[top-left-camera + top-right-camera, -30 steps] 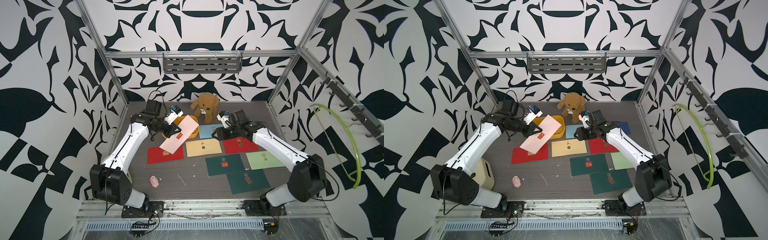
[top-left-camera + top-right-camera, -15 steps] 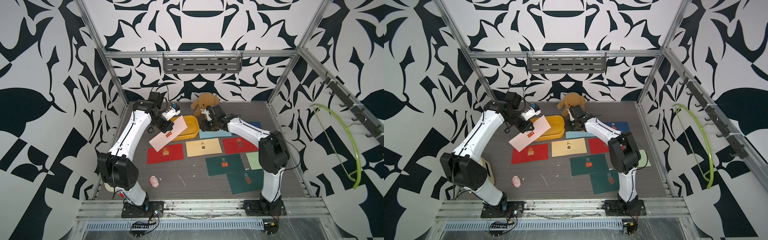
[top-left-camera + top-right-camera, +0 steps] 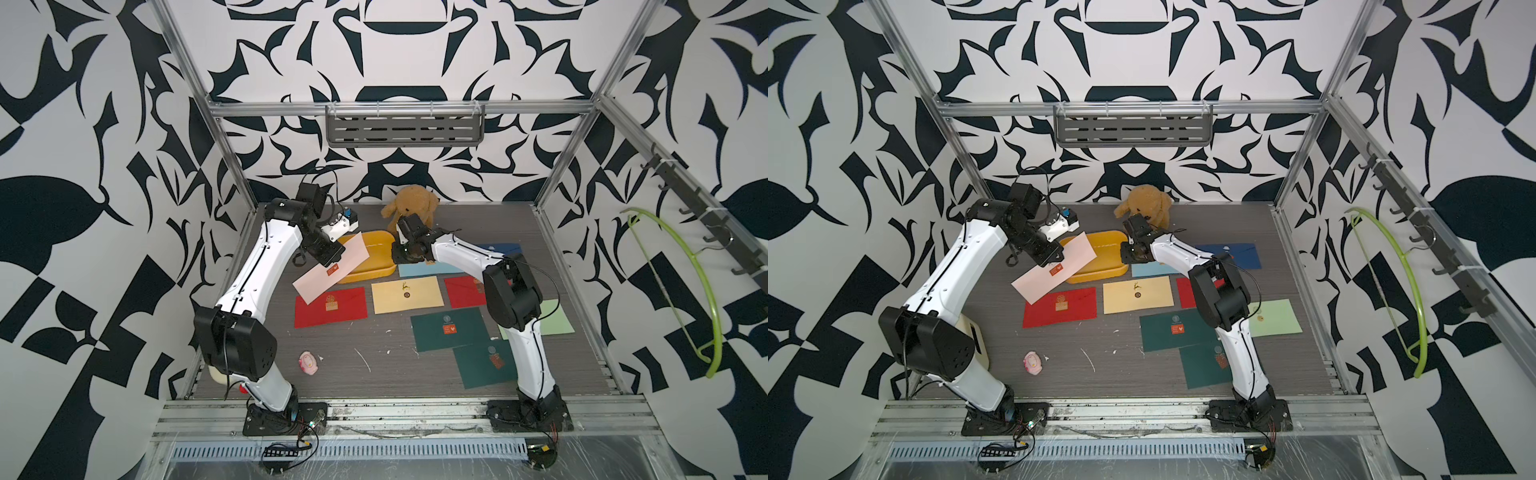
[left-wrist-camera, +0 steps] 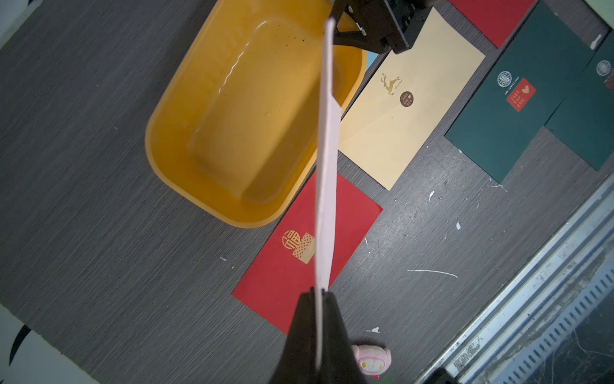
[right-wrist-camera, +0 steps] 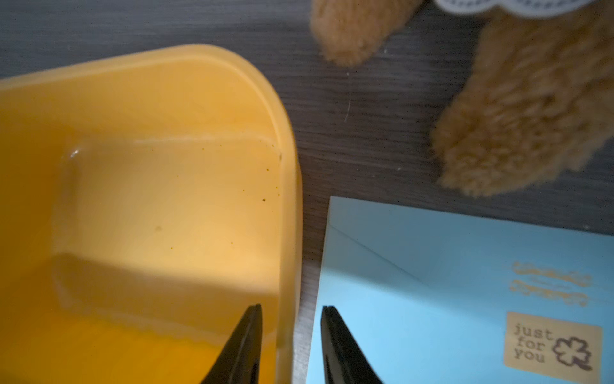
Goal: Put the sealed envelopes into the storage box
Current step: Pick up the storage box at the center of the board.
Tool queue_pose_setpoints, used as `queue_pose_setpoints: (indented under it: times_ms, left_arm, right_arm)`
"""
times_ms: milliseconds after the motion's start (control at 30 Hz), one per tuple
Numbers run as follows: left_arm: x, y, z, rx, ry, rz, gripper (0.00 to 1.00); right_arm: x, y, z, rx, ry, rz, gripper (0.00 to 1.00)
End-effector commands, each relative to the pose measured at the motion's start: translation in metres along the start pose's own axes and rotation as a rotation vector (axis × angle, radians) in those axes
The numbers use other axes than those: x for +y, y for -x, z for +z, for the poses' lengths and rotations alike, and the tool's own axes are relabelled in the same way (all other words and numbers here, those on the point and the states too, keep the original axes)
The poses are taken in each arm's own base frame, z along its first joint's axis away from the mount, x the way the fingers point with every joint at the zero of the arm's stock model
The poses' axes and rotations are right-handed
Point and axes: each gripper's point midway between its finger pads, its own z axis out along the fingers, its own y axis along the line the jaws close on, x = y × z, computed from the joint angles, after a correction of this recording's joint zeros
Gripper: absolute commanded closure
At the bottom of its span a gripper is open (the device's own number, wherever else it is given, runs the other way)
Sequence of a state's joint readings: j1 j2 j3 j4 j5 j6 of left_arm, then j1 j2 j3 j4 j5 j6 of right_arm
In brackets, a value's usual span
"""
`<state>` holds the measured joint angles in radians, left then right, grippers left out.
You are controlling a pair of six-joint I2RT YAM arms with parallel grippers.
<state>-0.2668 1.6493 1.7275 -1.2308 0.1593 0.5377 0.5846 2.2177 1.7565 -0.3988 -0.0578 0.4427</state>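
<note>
Left to right: the left gripper (image 4: pixel 319 292) is clamped tight on one edge of a pink envelope (image 3: pixel 320 281). It carries the envelope slanted in the air over the left end of the storage box (image 3: pixel 374 276), with the envelope's lower corner hanging out past the box's front-left corner. The yellow tub's floor shows bare in both wrist views, so no envelope has gone in yet. Pinching the paper by its edge leaves the free side to lead downward, which is probably why it is tilted.

At the box's right end, the right gripper (image 5: pixel 290 307) stands part-open astride the wall, one finger inside and one outside, neither seen pressing the plastic. It is most likely there to steady the light tub while the envelope goes in.

A light blue envelope (image 5: pixel 432 282) lies just beside that end, and a teddy bear (image 3: pixel 409 203) sits behind the box. In front of the box a red envelope (image 3: pixel 330 307) and a yellow envelope (image 3: pixel 405 295) lie flat, with dark green envelopes (image 3: pixel 449 328) farther right.
</note>
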Motion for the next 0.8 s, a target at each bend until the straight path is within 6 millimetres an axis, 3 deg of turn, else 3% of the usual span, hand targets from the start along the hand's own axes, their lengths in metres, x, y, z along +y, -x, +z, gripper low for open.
queue_pose_setpoints:
  times_ms: [0, 333, 467, 600, 767]
  left_arm:
    - [-0.002, 0.0, -0.007, -0.013, 0.008, 0.011, 1.0]
    - [0.003, 0.005, -0.01, -0.029, 0.034, 0.005, 1.0]
    - [0.005, 0.012, -0.02, -0.057, 0.056, -0.001, 1.0]
    - [0.007, 0.032, -0.039, -0.135, 0.071, -0.022, 1.0]
    - [-0.015, 0.059, -0.062, -0.253, -0.016, -0.018, 1.0]
  right_arm:
    - [0.006, 0.023, -0.016, -0.063, 0.0, 0.003, 0.76]
    - [0.018, 0.042, -0.027, -0.145, 0.06, 0.081, 0.95]
    - [0.029, 0.052, -0.049, -0.177, 0.087, 0.041, 1.0]
    - [0.034, 0.053, -0.074, -0.188, 0.082, -0.03, 1.0]
    - [0.039, 0.038, -0.1, -0.156, 0.076, -0.134, 1.0]
